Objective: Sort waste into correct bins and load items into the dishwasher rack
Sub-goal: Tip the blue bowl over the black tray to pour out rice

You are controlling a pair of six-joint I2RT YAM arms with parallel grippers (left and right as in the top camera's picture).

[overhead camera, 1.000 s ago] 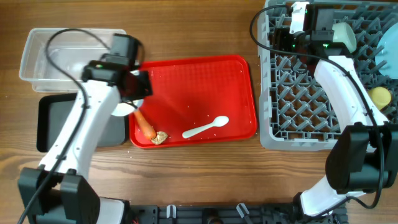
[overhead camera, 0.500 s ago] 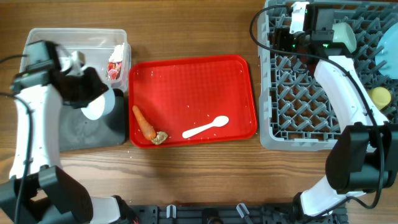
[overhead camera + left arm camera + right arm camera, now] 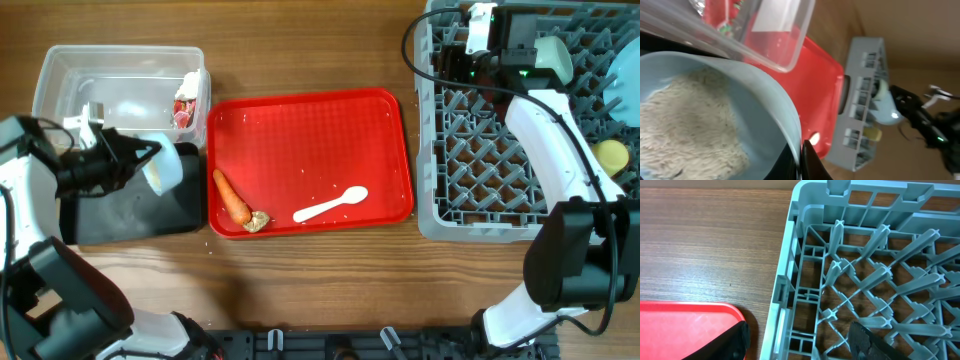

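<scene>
Pale blue-green bowl [image 3: 757, 107], tilted, holds a mound of white rice [image 3: 685, 125].

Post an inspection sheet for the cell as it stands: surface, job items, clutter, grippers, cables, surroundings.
Surface: wooden table, with a red tray at its centre.
Job's things: carrot, food lump and spoon on the red tray; wrapper in the clear tub; bowl with rice held over the black tray; second bowl, plate and yellow cup in the rack.
Clutter: nothing seen.
Grippers: left gripper shut on the bowl's rim; right gripper open, empty, above the rack's corner.
Cables: black cable loops off the right arm.
Surroundings: dark rail along the front edge.
</scene>
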